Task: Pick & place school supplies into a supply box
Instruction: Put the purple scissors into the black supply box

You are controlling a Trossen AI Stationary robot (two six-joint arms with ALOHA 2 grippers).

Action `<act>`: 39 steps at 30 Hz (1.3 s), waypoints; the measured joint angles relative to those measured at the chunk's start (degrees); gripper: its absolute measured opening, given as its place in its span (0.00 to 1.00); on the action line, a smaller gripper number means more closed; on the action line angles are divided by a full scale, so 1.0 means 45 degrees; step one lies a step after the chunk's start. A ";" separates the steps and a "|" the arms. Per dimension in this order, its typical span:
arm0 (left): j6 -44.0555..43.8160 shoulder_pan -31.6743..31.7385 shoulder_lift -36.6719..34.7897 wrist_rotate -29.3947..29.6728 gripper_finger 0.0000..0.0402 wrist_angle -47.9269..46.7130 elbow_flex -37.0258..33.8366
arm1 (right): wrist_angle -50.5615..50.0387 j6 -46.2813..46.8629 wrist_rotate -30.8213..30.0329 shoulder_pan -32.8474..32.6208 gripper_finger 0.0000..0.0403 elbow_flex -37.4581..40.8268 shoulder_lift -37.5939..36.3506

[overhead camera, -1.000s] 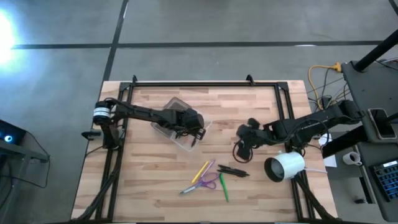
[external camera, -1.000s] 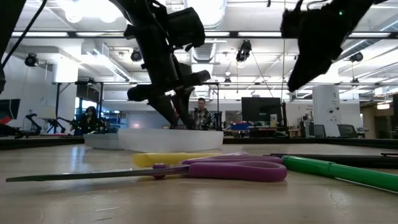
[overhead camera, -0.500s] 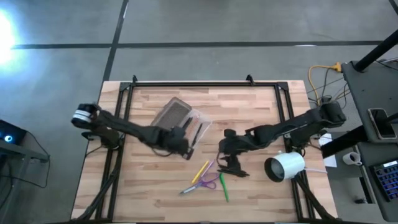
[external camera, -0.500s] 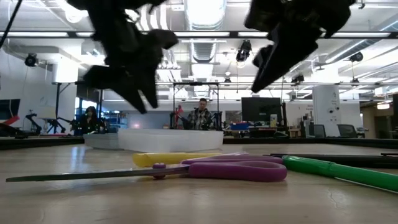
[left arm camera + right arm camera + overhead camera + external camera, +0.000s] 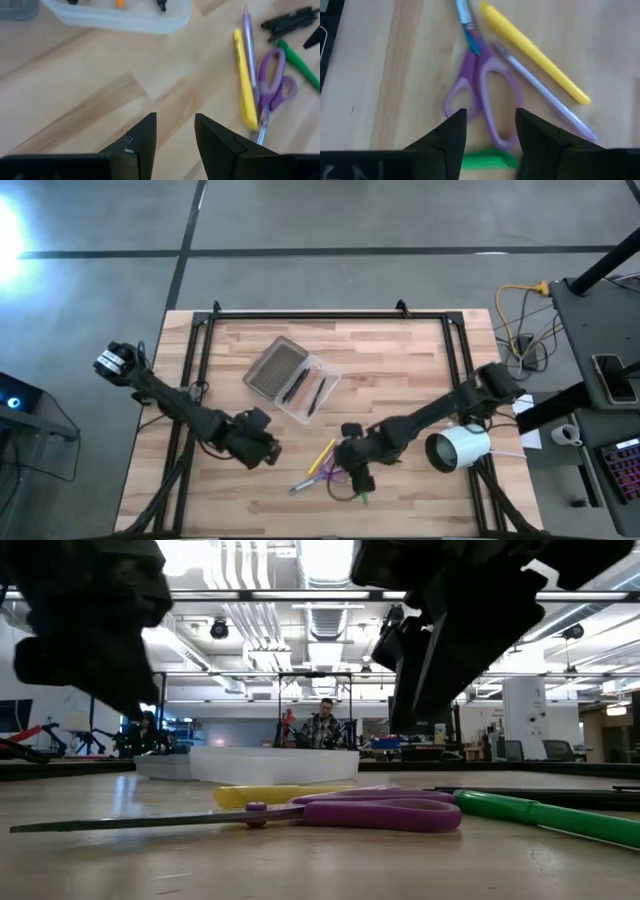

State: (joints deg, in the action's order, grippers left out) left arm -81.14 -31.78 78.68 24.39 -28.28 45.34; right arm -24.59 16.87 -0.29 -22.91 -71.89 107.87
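Observation:
The supply box (image 5: 293,377) is a clear case with a ribbed grey half, and it rests flat on the table with two dark pens inside. A yellow pencil (image 5: 322,455), purple-handled scissors (image 5: 328,474) and a green marker (image 5: 359,485) lie together near the near edge. In the left wrist view black pens (image 5: 290,20) lie beyond the green marker (image 5: 299,64). My right gripper (image 5: 490,125) hangs open just above the scissors' handles (image 5: 482,102). My left gripper (image 5: 175,131) is open over bare wood, to the left of the pile, facing the yellow pencil (image 5: 242,95).
A white cylinder (image 5: 458,447) lies on its side near the table's right edge, beside my right arm. A lilac pen (image 5: 545,97) lies alongside the yellow pencil. Bare wood spreads between the box and the pile. A black frame (image 5: 300,315) rims the table.
My left gripper has drawn back from over the box toward the table's near left part. My right gripper has swept from the right part of the table toward the left and near edge, and it now hangs over the scissors. The supplies on the table have not shifted.

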 joint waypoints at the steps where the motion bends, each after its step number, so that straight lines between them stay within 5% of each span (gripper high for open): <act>1: 0.0000 -0.0175 -0.0122 0.0023 0.29 0.0000 -0.0116 | -0.0220 0.0016 -0.0120 -0.0122 0.39 -0.0315 0.0282; 13: 0.0227 -0.1181 -0.0401 0.0124 0.29 0.0886 -0.0752 | -0.3864 -0.0119 -0.0657 -0.0413 0.38 -0.4398 0.3097; 39: 0.0578 -0.1172 -0.0399 0.1265 0.29 0.2403 -0.0723 | -0.3449 -0.0515 -0.1319 -0.0540 0.31 -0.4447 0.4224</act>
State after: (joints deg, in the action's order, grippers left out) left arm -78.54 -37.06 76.88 30.08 -17.47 42.09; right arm -40.11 14.56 -6.22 -25.34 -91.90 126.88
